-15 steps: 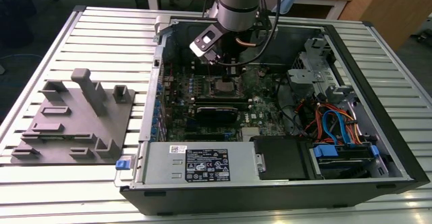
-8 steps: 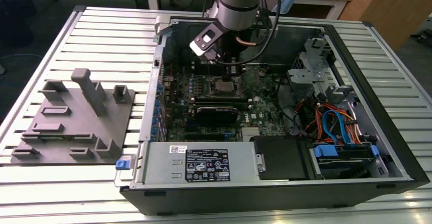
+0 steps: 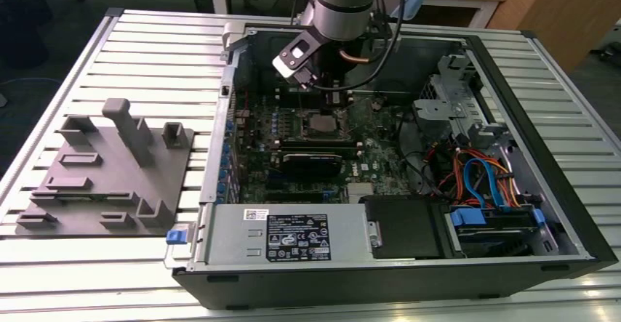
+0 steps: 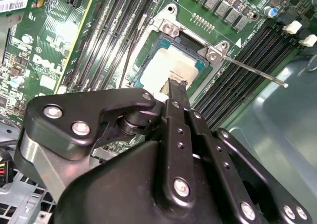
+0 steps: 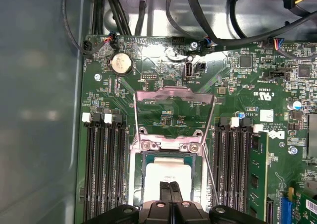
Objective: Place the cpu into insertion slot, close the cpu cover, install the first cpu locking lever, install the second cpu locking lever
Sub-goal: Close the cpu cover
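Note:
The cpu (image 5: pixel 166 177) (image 4: pixel 166 68) lies flat in the insertion slot (image 5: pixel 200 184), its silvery top facing up. The cpu cover (image 5: pixel 174 96) is swung open behind the socket, and green board shows through its window. Two thin wire levers (image 5: pixel 210 170) (image 4: pixel 257 74) stand raised beside the socket. My gripper (image 5: pixel 170 190) (image 4: pixel 177 85) is shut, fingertips pressed together just over the cpu's near edge with nothing seen between them. In the exterior view the arm's wrist (image 3: pixel 310 53) hangs above the socket (image 3: pixel 321 123) inside the open case.
Long black memory slots (image 5: pixel 104 169) (image 5: pixel 233 164) flank the socket. Black cables (image 5: pixel 223 16) run along the case wall (image 5: pixel 39 110). A black module (image 3: pixel 310 163), the power supply (image 3: pixel 286 235) and coloured cables (image 3: pixel 481 180) fill the case. A grey fixture (image 3: pixel 107 169) sits at the exterior view's left.

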You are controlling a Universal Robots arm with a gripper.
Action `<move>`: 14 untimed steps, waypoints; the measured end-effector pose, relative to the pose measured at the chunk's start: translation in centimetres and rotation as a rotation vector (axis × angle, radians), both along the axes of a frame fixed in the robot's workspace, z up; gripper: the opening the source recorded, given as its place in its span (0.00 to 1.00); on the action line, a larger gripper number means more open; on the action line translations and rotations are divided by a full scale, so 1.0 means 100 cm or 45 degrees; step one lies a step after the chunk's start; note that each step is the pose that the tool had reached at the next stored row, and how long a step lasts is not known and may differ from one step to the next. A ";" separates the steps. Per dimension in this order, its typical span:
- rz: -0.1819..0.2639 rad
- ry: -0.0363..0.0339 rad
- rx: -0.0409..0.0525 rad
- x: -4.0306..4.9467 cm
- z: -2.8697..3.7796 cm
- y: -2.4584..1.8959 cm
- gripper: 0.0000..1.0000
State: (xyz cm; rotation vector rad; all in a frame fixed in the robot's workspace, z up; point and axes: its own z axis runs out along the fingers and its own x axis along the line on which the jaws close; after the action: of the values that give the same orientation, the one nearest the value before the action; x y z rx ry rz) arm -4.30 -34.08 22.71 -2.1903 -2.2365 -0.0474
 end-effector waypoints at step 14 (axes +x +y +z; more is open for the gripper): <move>0.000 0.0001 -0.001 0.0000 0.0040 0.0000 0.10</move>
State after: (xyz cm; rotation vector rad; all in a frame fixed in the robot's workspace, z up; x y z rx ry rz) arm -4.30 -34.08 23.11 -2.1906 -2.2367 -0.0468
